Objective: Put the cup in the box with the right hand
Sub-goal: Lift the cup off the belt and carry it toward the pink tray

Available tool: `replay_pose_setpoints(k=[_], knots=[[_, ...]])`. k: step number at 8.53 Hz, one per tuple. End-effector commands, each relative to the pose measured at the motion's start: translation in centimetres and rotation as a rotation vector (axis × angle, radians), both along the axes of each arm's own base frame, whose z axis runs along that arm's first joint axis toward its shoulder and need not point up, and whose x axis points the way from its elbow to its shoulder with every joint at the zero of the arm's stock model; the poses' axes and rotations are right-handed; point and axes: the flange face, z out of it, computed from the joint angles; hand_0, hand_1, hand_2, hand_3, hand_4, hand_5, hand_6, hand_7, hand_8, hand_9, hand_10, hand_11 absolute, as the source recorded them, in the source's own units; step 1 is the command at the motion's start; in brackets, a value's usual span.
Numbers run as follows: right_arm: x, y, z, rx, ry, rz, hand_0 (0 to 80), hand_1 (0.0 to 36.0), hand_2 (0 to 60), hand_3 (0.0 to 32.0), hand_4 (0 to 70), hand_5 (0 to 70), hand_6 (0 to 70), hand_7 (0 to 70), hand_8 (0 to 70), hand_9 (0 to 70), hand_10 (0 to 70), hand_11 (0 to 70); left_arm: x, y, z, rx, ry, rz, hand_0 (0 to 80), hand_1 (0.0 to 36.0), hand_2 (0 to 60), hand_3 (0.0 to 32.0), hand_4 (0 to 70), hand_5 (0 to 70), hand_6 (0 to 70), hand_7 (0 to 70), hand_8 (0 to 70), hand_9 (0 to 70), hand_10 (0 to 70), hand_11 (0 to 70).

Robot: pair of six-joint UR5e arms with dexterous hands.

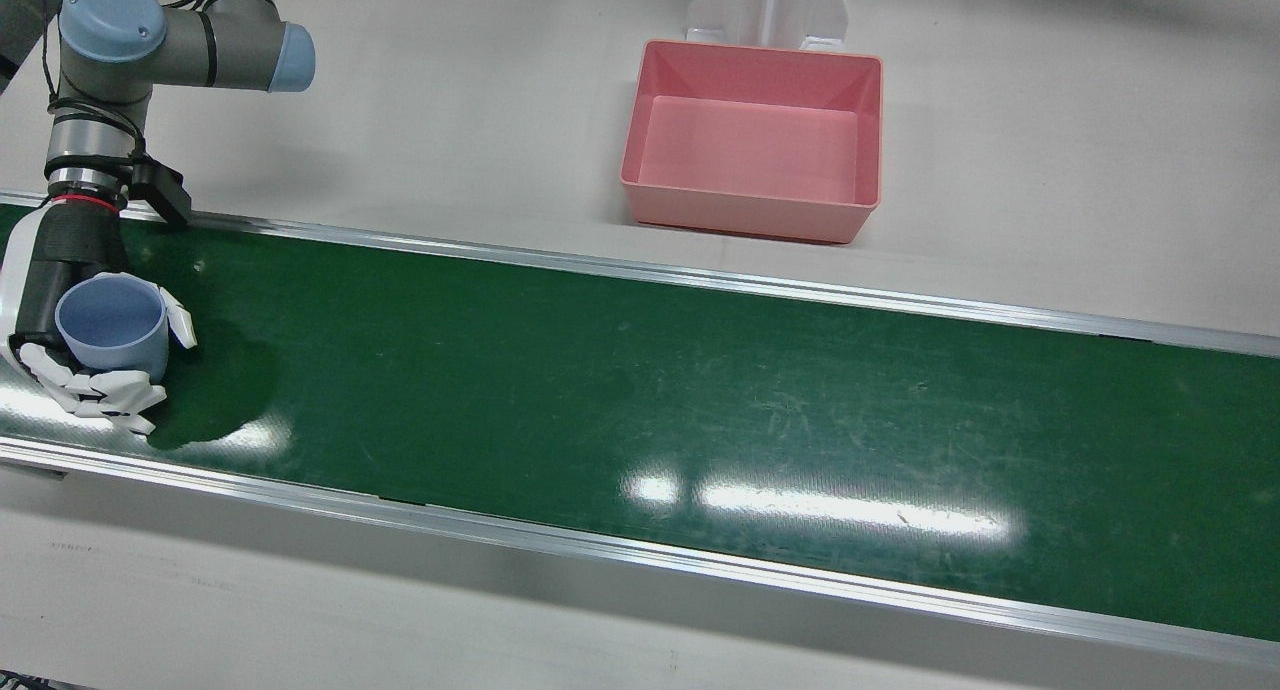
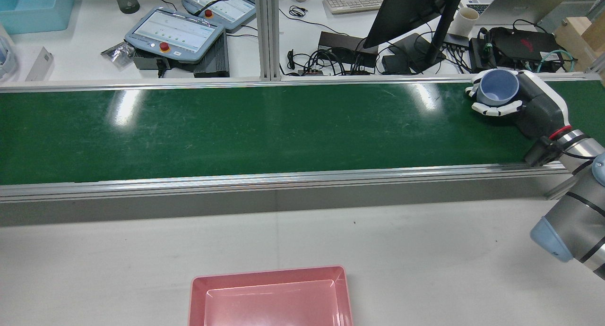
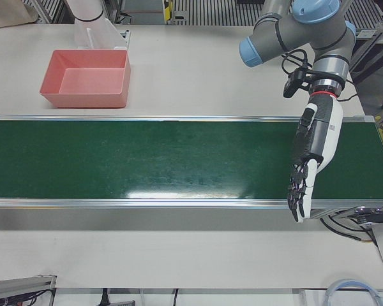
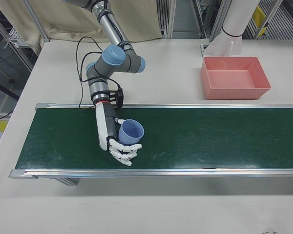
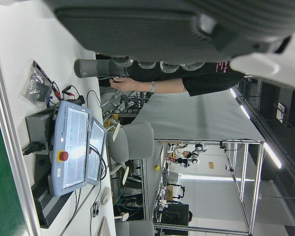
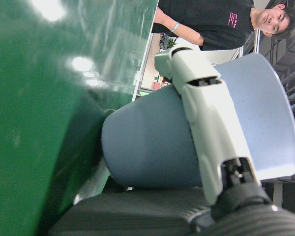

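One pink box (image 1: 752,140) on the table, empty, one blue cup (image 1: 112,322) upright, empty, clasped by right hand (image 1: 95,355) over green belt (image 1: 640,390), left hand (image 3: 304,178) fingers extended, holding nothing

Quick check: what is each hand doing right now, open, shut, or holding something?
Left hand: open, fingers extended, holding nothing, over the green conveyor belt.
Right hand: shut on the light blue plastic cup.
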Motion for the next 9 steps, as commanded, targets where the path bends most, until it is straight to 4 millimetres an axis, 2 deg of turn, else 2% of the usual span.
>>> replay_pose_setpoints(k=[1,2,3,4,5,6,7,8,9], knots=[[6.6,0.1,-8.2,0.062,-0.032,0.089,76.6,36.0,60.0,0.0,39.8,32.9,56.1,70.0,70.0,70.0,60.7,70.0,0.0,0.0,0.0,0.0,0.0,0.0,0.0,0.0,0.0,0.0,0.0,0.0,0.0,0.0,0.0,0.0,0.0,0.0],[7.2,1.1,-12.0,0.088,-0.044,0.091,75.1,36.0,60.0,0.0,36.8,32.8,55.8,70.0,70.0,70.0,59.5,70.0,0.0,0.0,0.1,-0.001,0.0,0.0,0.0,0.0,0.0,0.0,0.0,0.0,0.0,0.0,0.0,0.0,0.0,0.0],[6.4,1.9,-15.9,0.135,-0.062,0.072,79.1,36.0,60.0,0.0,41.9,32.5,55.6,70.0,70.0,70.0,58.9,70.0,0.0,0.0,0.1,-0.001,0.0,0.0,0.0,0.0,0.0,0.0,0.0,0.0,0.0,0.0,0.0,0.0,0.0,0.0],[3.4,4.0,-19.4,0.175,-0.08,0.002,80.0,36.0,60.0,0.0,40.9,32.1,55.1,70.0,70.0,70.0,58.1,70.0,0.0,0.0,0.0,-0.001,0.0,0.0,0.0,0.0,0.0,0.0,0.0,0.0,0.0,0.0,0.0,0.0,0.0,0.0],[0.2,7.8,-24.4,0.249,-0.051,-0.071,80.0,36.0,60.0,0.0,46.1,31.7,54.5,70.0,70.0,70.0,57.0,70.0,0.0,0.0,0.0,-0.001,0.0,0.0,0.0,0.0,0.0,0.0,0.0,0.0,0.0,0.0,0.0,0.0,0.0,0.0],[-3.0,11.5,-29.1,0.327,-0.009,-0.139,80.0,36.0,60.0,0.0,40.6,31.2,53.9,70.0,70.0,70.0,56.1,70.0,0.0,0.0,0.0,-0.001,0.0,0.0,0.0,0.0,0.0,0.0,0.0,0.0,0.0,0.0,0.0,0.0,0.0,0.0],[-6.9,14.5,-32.0,0.382,0.008,-0.222,80.0,36.0,60.0,0.0,41.4,31.1,53.6,70.0,70.0,70.0,55.4,70.0,0.0,0.0,0.0,0.0,0.0,0.0,0.0,0.0,0.0,0.0,0.0,0.0,0.0,0.0,0.0,0.0,0.0,0.0],[-11.5,17.4,-32.8,0.405,0.012,-0.299,80.0,36.0,60.0,0.0,42.8,31.0,53.5,70.0,70.0,70.0,55.1,70.0,0.0,0.0,0.0,0.0,0.0,0.0,0.0,0.0,0.0,0.0,0.0,0.0,0.0,0.0,0.0,0.0,0.0,0.0],[-15.7,20.5,-32.7,0.394,0.002,-0.364,80.0,36.0,60.0,0.0,45.4,30.8,53.4,70.0,70.0,70.0,54.7,70.0,0.0,0.0,0.1,-0.002,0.001,0.0,0.0,0.0,0.0,0.0,0.0,0.0,0.0,0.0,0.0,0.0,0.0,0.0]])
